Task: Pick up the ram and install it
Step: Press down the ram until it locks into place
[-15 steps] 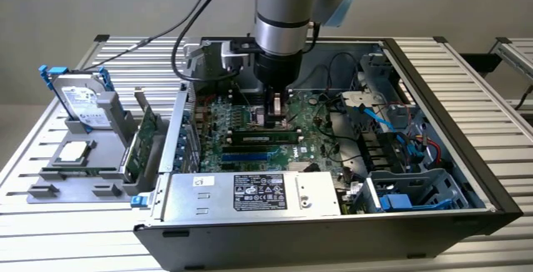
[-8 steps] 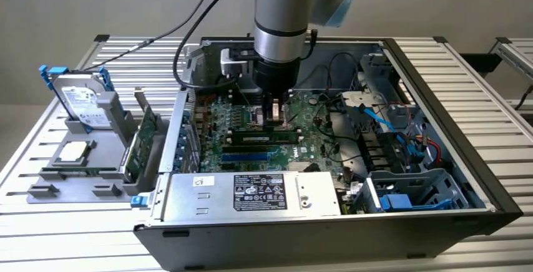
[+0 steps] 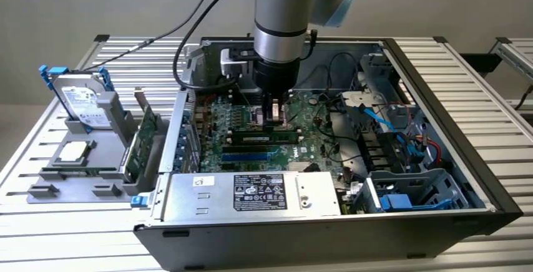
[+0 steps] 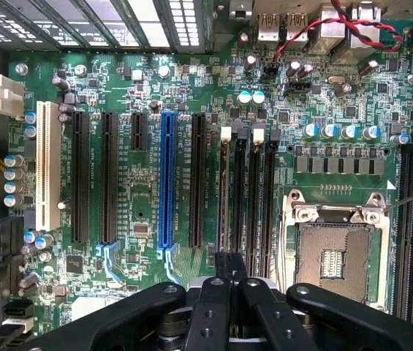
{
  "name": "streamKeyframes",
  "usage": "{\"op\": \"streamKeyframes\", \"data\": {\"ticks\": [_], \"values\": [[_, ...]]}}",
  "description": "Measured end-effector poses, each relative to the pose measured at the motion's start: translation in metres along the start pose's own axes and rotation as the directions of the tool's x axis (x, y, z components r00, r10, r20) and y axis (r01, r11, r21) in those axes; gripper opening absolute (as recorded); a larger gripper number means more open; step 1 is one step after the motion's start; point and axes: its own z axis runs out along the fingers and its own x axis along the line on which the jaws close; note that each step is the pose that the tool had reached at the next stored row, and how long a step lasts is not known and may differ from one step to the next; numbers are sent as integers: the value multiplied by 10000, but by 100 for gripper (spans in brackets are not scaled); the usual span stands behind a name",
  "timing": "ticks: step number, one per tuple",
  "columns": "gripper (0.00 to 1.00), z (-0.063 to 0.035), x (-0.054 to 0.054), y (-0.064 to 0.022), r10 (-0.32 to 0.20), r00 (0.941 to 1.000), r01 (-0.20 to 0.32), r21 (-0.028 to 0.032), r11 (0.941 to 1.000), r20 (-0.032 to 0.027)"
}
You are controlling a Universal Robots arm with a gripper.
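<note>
The ram [image 3: 264, 138] is a long green stick with dark chips, standing on edge in a memory slot on the motherboard [image 3: 312, 128] inside the open computer case [image 3: 466, 153]. In the wrist view the ram [image 4: 224, 194] appears edge-on as a thin grey strip in the slot nearest the expansion slots, a white clip at its far end. My gripper [image 3: 274, 119] hangs straight down just behind and above the stick. Its dark fingers [image 4: 221, 274] stand pressed together over the near end of the memory slots, and nothing shows between them. The gripper [image 4: 229, 265] looks shut.
An empty CPU socket [image 4: 334, 252] lies beside the memory slots, and a blue expansion slot [image 4: 166, 183] on the other side. The power supply [image 3: 249, 194] fills the case's front. On the exterior view's left, a grey fixture [image 3: 50, 184] holds a hard drive [image 3: 83, 100], a silver CPU chip [image 3: 73, 151] and a green expansion card [image 3: 146, 138].
</note>
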Motion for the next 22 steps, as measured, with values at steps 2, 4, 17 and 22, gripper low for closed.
{"op": "streamKeyframes", "data": {"ticks": [2,4,17,22], "values": [[11,-1,-5,0,-1,10000,1,-1,10000,1],[11,0,-9,0,0,10000,0,0,10000,2],[11,94,-13,2,0,10000,0,-4,10000,-4],[11,62,-16,2,-1,10000,1,13,10000,24]]}}
